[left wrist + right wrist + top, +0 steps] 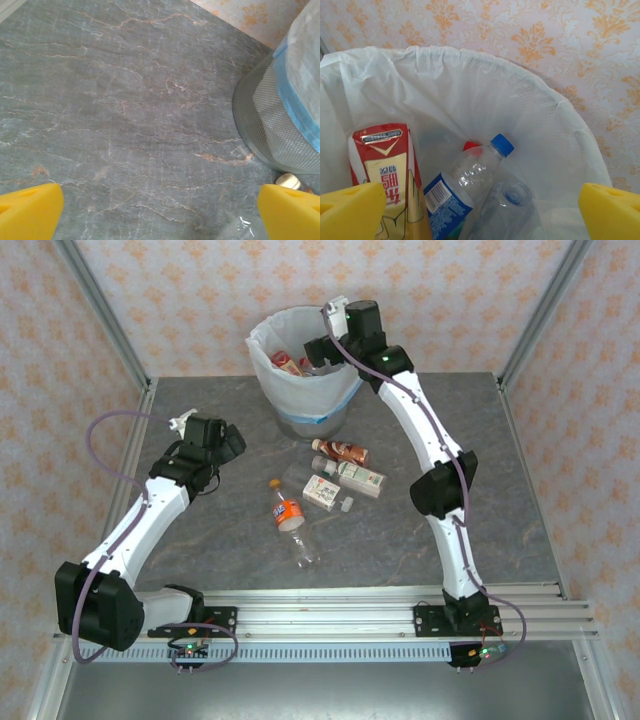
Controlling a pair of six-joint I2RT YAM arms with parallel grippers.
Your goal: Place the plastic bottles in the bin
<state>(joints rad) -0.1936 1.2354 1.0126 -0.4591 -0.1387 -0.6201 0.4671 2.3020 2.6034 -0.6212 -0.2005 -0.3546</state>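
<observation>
On the far side of the table (200,540), by the back wall: the bin (300,395), with a white bag (262,345) in it and a blue band low down. Over the right side of its mouth: the right gripper (333,312), looking down into it. From the right wrist, two yellow pads (351,210) wide apart, one in each bottom corner, nothing held between them.

Down in the bag: a clear bottle with a blue cap (472,177) and a blue label, tilted. Just behind it, a red cap (472,146) peeking out. Beside it, lower and to the right, another clear bottle (512,197). On the left, a red and yellow carton (387,170), leaning on the bag.

Left of the bin, over bare table: the left gripper (232,443), apart from every bottle. From the left wrist, its pads (292,210) wide apart too, nothing held, only grey stone between them. Close on the right, the mesh wall of the bin.

Out on the table, in front of the bin: a brown bottle (342,451), lying down. Just near it, a white and green bottle (360,479), lying down too. Next to that, a small white and red carton (320,493), touching or almost touching, hard to tell which. Nearer the arms, an orange bottle (287,512), flat on its side, orange cap pointing to the back.
</observation>
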